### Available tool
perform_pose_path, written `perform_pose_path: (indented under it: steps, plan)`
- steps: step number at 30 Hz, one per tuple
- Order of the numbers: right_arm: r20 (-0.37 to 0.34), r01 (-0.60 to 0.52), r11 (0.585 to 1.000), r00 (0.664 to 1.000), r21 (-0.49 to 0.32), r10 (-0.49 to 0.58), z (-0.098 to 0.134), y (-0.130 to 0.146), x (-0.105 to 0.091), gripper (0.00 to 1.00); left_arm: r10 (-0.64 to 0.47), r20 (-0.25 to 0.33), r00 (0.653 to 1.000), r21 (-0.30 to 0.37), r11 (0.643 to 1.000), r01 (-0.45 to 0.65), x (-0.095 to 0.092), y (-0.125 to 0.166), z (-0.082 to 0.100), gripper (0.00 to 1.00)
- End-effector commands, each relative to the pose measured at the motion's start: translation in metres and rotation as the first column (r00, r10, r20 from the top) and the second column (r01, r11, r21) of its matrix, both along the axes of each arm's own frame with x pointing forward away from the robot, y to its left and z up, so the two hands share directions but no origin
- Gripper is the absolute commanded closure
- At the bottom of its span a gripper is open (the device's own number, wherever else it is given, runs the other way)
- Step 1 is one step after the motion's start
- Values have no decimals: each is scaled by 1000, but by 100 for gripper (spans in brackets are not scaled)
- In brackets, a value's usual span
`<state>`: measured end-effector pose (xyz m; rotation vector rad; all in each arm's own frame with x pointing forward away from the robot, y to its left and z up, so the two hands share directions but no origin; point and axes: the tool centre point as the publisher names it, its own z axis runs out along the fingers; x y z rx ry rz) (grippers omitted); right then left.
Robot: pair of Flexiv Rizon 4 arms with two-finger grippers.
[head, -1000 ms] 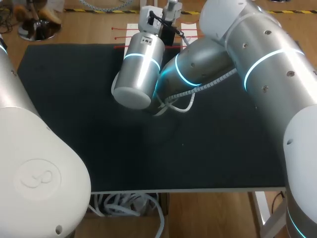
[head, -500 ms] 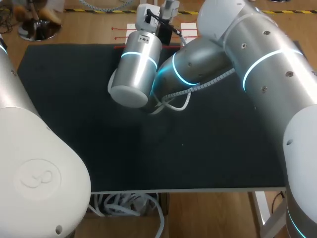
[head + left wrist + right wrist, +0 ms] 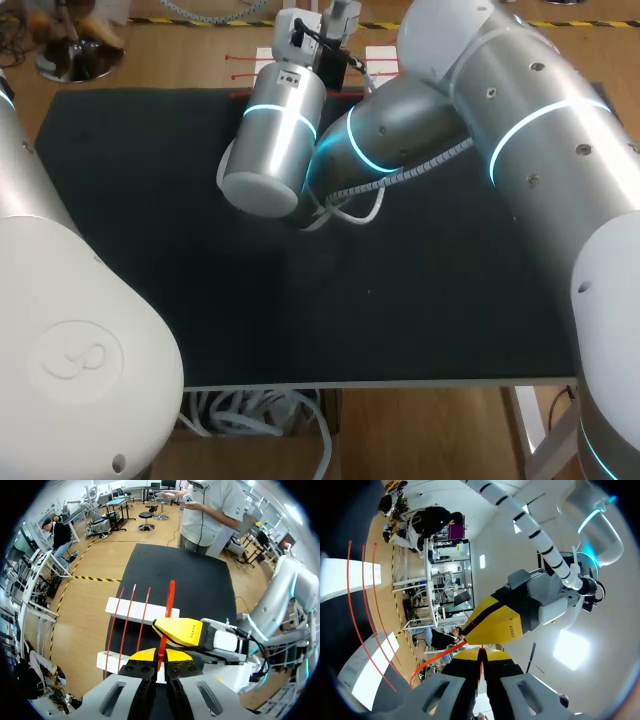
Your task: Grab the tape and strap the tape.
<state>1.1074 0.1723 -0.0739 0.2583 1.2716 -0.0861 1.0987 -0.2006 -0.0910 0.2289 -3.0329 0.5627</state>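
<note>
Fingers (image 3: 144, 655) of the left gripper (image 3: 161, 657) were almost together, pinching the red tape (image 3: 170, 600), which rose ahead of them; just beside, the right gripper (image 3: 481, 654) nipped the same tape likewise; small print (image 3: 191, 629) on its yellow tip was illegible

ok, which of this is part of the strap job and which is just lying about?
In the job: held red strap, pinched in both hands; left hand; right hand.
Lying about: three other red straps, laid across two white blocks; black mat.
</note>
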Motion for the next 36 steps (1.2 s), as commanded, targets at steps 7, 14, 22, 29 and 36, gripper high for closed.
perform_pose_path:
  steps: [7,14,22,29,36]
  plan:
    - [-6,-14,1000,1000,-1,14,6,7,-3,100,-1,-3,1000,5,1000,1,1,-1,1,100]
    - [-12,-20,1000,1000,-8,20,5,8,-2,100,-1,-3,1000,5,1000,1,1,-1,1,100]
    - [-9,-19,1000,1000,-4,19,8,11,0,100,-1,-3,1000,5,1000,1,1,-1,1,100]
    - [-6,-31,999,1000,-17,31,8,13,-1,100,-1,-3,1000,5,1000,1,1,-1,1,100]
    - [-7,-32,999,999,-19,31,9,13,-1,100,-1,-3,1000,5,1000,1,1,-1,1,100]
